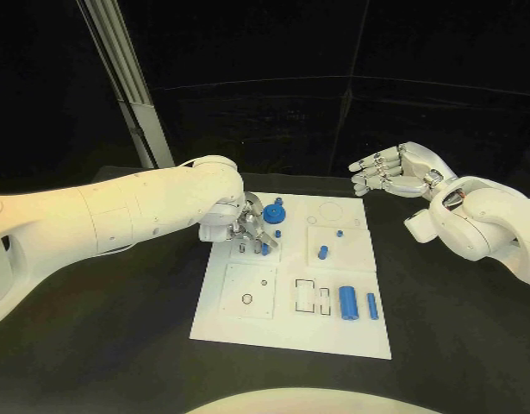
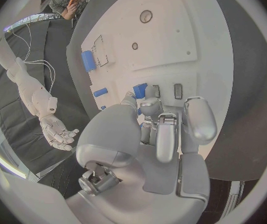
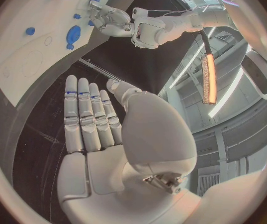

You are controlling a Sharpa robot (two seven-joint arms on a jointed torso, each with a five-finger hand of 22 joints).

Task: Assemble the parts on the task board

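Left hand (image 1: 242, 226) is down on the task board (image 1: 246, 323), at its far-left corner, fingers bunched together over a small blue part (image 2: 139, 90). Looks like a fingertip pinch on it, but the wrist cam only shows the part peeking out past the fingertips, so can't tell for sure if it's clamped or just touched. Low wrist, fingers pointing down: that's a pose for seating a piece into the board, prob. the step in hand.

Blue gear (image 1: 276, 212) sits just beside that hand, toward the board's far edge, likely next in line or already seated; can't tell which.

Right hand (image 1: 387, 171) hangs off the board, past its far-right corner, palm open, fingers straight and side by side, holding nothing. Parked out of the way, I'd say, so the left has room.

Two blue cylinders (image 1: 349, 301) lie near the board's near-right area, beside an outlined slot, untouched. A small blue peg (image 1: 323, 253) stands mid-board. Plenty left to assemble.
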